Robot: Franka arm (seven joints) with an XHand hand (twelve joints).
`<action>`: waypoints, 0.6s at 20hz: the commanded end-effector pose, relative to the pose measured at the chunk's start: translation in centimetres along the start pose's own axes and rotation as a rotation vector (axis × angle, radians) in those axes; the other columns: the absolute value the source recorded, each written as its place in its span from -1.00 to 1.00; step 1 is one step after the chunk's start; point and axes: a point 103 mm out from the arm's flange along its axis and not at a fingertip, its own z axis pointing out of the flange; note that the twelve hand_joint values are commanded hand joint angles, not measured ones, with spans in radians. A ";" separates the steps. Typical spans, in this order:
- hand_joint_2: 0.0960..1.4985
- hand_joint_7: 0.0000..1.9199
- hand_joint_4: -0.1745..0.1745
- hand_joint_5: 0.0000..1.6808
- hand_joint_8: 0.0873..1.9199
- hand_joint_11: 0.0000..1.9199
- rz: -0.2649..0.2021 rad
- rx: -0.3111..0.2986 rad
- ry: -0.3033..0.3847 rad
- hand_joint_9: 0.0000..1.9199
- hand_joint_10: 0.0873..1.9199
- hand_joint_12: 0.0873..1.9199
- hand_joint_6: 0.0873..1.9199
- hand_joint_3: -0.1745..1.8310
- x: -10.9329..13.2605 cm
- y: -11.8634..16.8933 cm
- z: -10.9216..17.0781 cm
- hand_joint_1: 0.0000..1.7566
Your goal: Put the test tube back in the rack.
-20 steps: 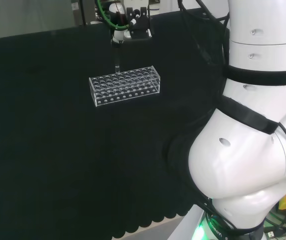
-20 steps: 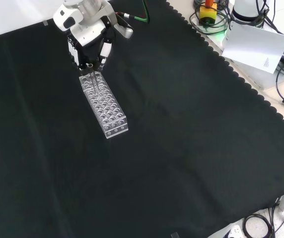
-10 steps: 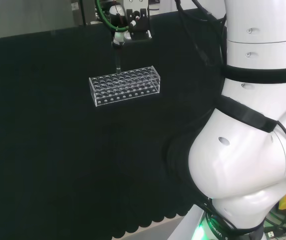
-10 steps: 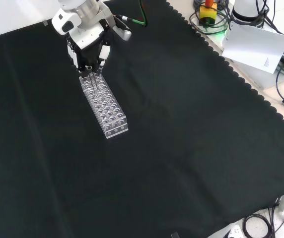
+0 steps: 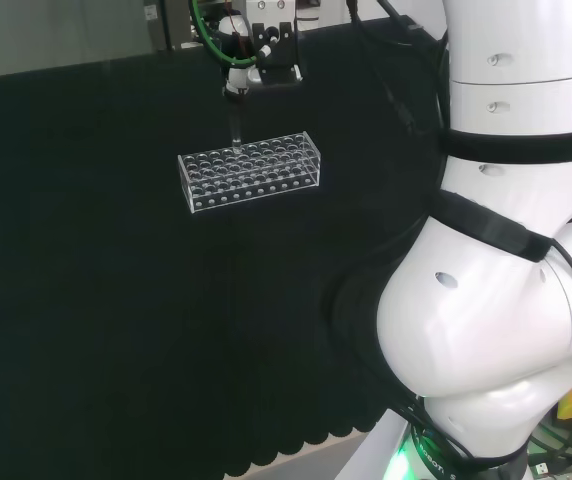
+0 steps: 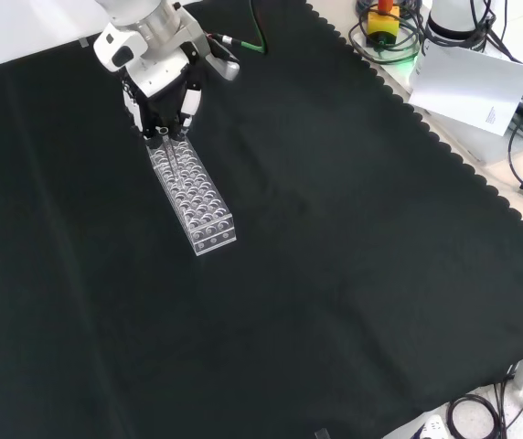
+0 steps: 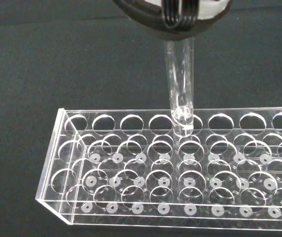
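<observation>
While the hand (image 6: 161, 87) pinches the test tube (image 7: 179, 86) upright, the tube's bottom sits at a hole in the rack (image 7: 170, 168) just below. If the tube tilts, it may catch the rim and jam.

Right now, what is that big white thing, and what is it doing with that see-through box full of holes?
The big white thing is a robot arm. One camera looks over it from behind, one looks down from the front, one sits at its wrist. At the arm's end is a hand. Its fingers pinch a glass tube, held upright. The box is a rack lying on a black cloth. The wrist picture shows the tube's bottom just at one hole in the rack's edge row, as if going in.
</observation>
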 end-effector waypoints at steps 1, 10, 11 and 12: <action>0.30 0.28 -1.00 0.49 -0.05 0.11 -0.002 0.005 -0.001 0.23 -0.39 0.03 -0.86 -0.83 0.0 0.1 0.2 0.61; 0.30 0.28 -1.00 0.49 -0.05 0.11 -0.004 0.008 0.005 0.23 -0.39 0.03 -0.86 -0.83 -0.2 0.5 0.6 0.61; 0.30 0.28 -1.00 0.49 -0.05 0.11 -0.005 0.010 0.007 0.23 -0.39 0.03 -0.86 -0.83 -0.3 0.6 0.8 0.61; 0.30 0.28 -1.00 0.49 -0.05 0.11 -0.006 0.011 0.008 0.23 -0.39 0.03 -0.86 -0.83 -0.3 0.6 1.0 0.61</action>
